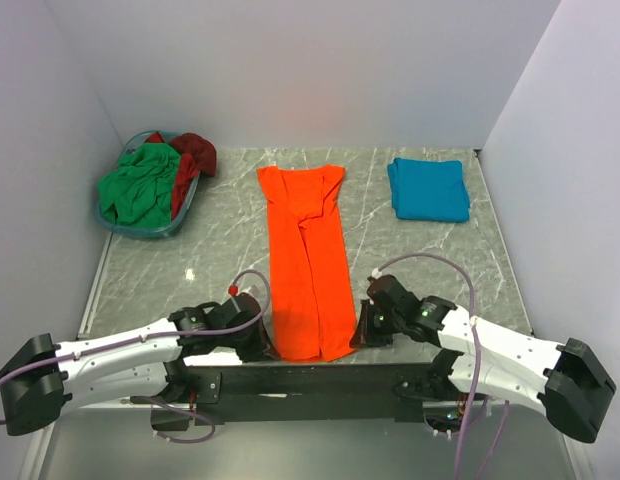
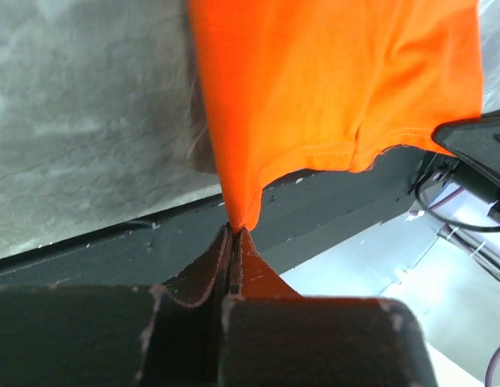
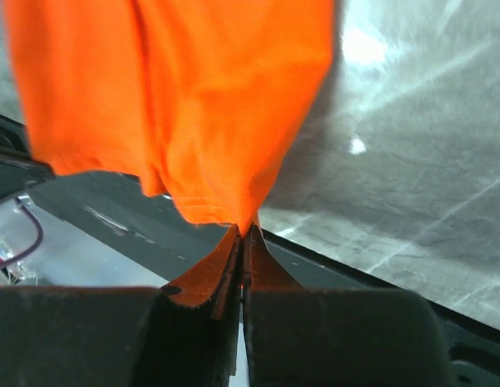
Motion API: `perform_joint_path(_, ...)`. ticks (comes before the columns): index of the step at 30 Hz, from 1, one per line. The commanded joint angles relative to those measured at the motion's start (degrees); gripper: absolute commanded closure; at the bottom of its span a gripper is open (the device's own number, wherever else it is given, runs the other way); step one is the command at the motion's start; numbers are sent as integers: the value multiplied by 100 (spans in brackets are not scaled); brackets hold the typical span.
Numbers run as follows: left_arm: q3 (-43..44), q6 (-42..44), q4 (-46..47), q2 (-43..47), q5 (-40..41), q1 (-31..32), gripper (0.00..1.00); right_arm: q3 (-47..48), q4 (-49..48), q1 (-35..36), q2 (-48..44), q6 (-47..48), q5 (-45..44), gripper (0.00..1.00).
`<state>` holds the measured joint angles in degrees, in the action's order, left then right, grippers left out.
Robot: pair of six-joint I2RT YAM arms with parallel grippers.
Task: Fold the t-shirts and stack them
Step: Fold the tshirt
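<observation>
The bright orange t-shirt (image 1: 308, 258) lies in a long narrow strip down the middle of the table, its hem at the near edge. My left gripper (image 1: 268, 348) is shut on the hem's left corner (image 2: 236, 211). My right gripper (image 1: 358, 338) is shut on the hem's right corner (image 3: 248, 216). The teal blue t-shirt (image 1: 428, 188) lies folded at the back right. The green t-shirt (image 1: 140, 185) and the dark red t-shirt (image 1: 193, 155) are crumpled in the basket at the back left.
The blue plastic basket (image 1: 140, 228) stands at the back left corner of the grey marble table (image 1: 220, 250). A black rail (image 1: 310, 378) runs along the table's near edge between the arm bases. White walls close in three sides.
</observation>
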<state>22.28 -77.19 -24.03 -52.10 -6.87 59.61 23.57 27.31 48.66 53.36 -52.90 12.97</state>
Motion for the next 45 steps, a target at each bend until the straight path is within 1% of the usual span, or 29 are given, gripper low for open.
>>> perform_joint_path(1,408,141,311,-63,344,-29,100,743,107,-15,208,254,-400,98)
perform_joint_path(4,680,335,250,-283,459,-292,100,1156,152,-111,420,474,-690,99)
perform_joint_path(5,750,449,354,-353,468,-423,100,1245,108,-164,464,631,-769,99)
perform_joint_path(6,925,755,434,-476,346,-738,100,1342,64,-225,604,711,-796,99)
perform_joint_path(8,1163,1011,540,-608,292,-1021,100,1693,46,-479,797,999,-796,99)
perform_joint_path(9,1399,1187,505,-678,388,-1231,100,1816,20,-559,999,1062,-848,99)
perform_joint_path(15,2235,1847,303,-1503,581,-1987,100,2774,-86,-1086,1755,1493,-945,99)
perform_joint_path(21,2727,2234,777,-1997,459,-2646,100,3443,-384,-1491,2458,1625,-876,99)
perform_joint_path(24,2992,2435,874,-2427,363,-2884,100,3742,-446,-1676,2809,1687,-779,100)
perform_joint_path(28,3194,2595,1102,-2779,178,-3131,100,4180,-411,-1825,3232,1827,-709,100)
perform_joint_path(34,3493,2893,1541,-3368,-358,-3456,100,4664,-340,-2071,3804,1933,-612,100)
perform_joint_path(41,4055,3192,1454,-3983,-314,-3667,100,5060,-340,-2282,4339,2012,-427,100)
perform_joint_path(45,4144,3140,1471,-4299,-349,-3773,100,5297,-314,-2388,4638,2047,-287,99)
